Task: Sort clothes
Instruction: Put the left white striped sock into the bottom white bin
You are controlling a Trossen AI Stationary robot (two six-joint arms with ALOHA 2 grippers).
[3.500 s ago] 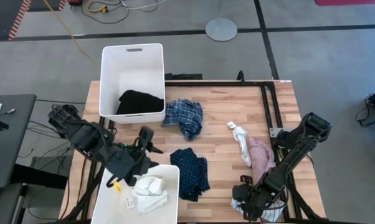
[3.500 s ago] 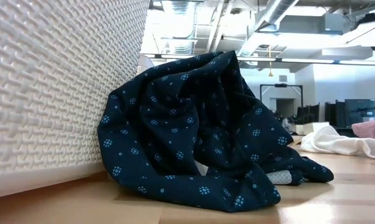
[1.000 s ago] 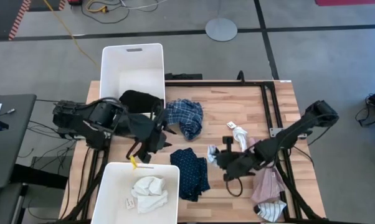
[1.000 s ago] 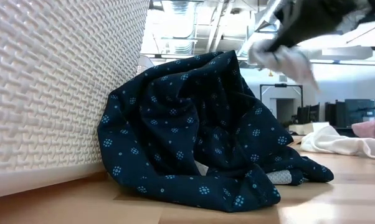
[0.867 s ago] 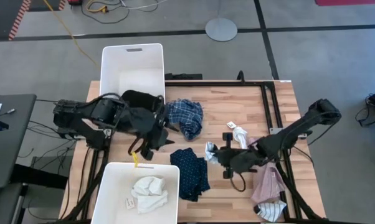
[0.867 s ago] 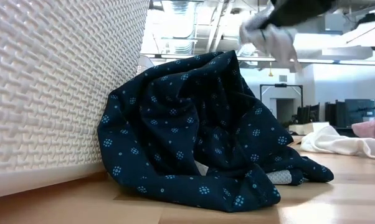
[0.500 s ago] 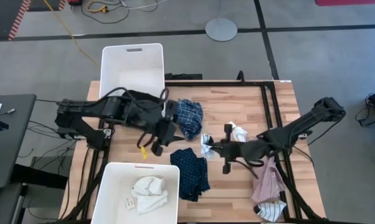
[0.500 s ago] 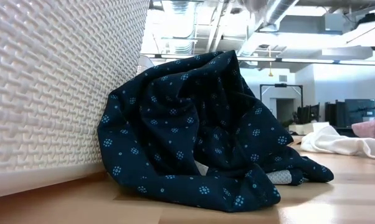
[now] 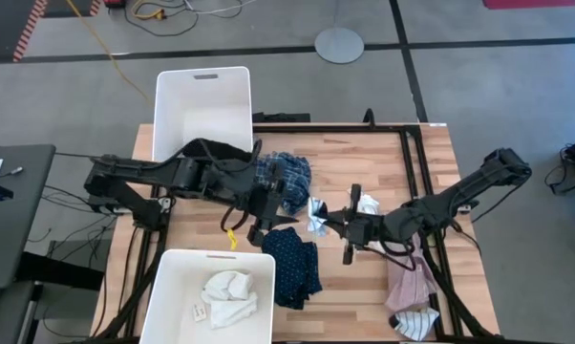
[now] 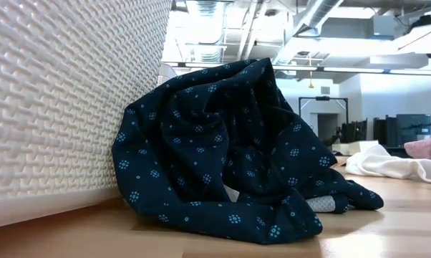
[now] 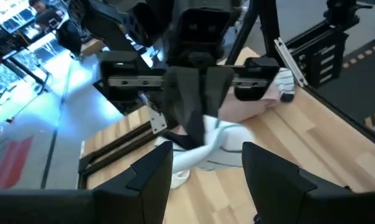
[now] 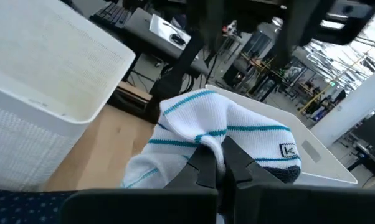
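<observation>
My right gripper (image 9: 330, 222) is shut on a white sock with teal stripes (image 12: 225, 130), above the table's middle (image 9: 315, 212). My left gripper (image 9: 282, 218) is open and faces it from the left. In the left wrist view its two fingers (image 11: 151, 177) stand on either side of the hanging sock (image 11: 206, 144); whether they touch it I cannot tell. The navy dotted piece (image 9: 292, 263) lies bunched on the table beside the near bin. The blue plaid shirt (image 9: 289, 174) lies partly under my left arm. The pink shirt (image 9: 407, 282) and a white sock (image 9: 367, 204) lie at the right. My right gripper pinches a bunched fold of the striped sock (image 12: 207, 144) between its two fingers. The fingers lie about level and come from the table's right. The sock is lifted clear of the table and droops around the fingertips.
A white bin (image 9: 178, 287) at the near left holds white socks (image 9: 228, 291). A second white bin (image 9: 203, 88) at the far left holds the black piece (image 9: 203, 151). A striped piece (image 9: 416, 323) lies at the near right edge. The low view shows the bin wall (image 10: 58, 93) and the navy piece (image 10: 237, 158).
My right gripper has carried the striped sock toward the table's far edge and a little toward the left, and out of the low view. My left gripper has gone toward the table's right, up to the sock.
</observation>
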